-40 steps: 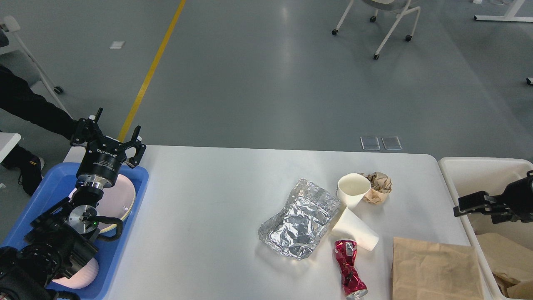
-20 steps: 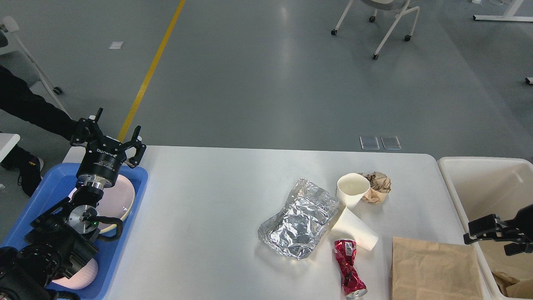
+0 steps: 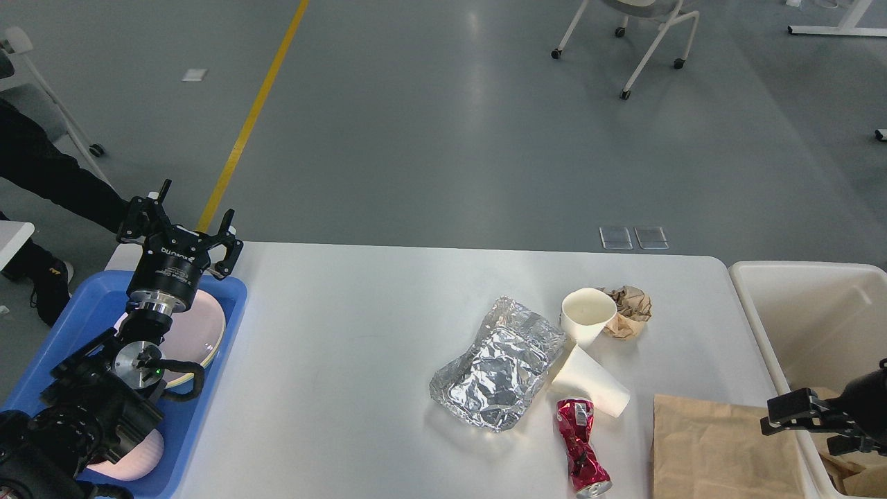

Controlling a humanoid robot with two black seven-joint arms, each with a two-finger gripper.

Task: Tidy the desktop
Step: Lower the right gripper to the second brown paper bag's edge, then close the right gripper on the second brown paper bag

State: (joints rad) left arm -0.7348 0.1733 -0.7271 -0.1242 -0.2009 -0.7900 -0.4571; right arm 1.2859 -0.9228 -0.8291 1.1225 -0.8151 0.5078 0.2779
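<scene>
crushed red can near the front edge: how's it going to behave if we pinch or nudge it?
The crushed red can looks dented and twisted, so probably light, and it may give further under a pinch. It lies on its side on the desktop; with that bent waist it would likely skid or pivot rather than roll cleanly. Its glossy metal skin could be slippery.

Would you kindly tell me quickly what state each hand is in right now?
Left hand: open, holding nothing, raised above the blue plastic tray.
Right hand: seen side-on and dark, open; no object visible in it.
</scene>
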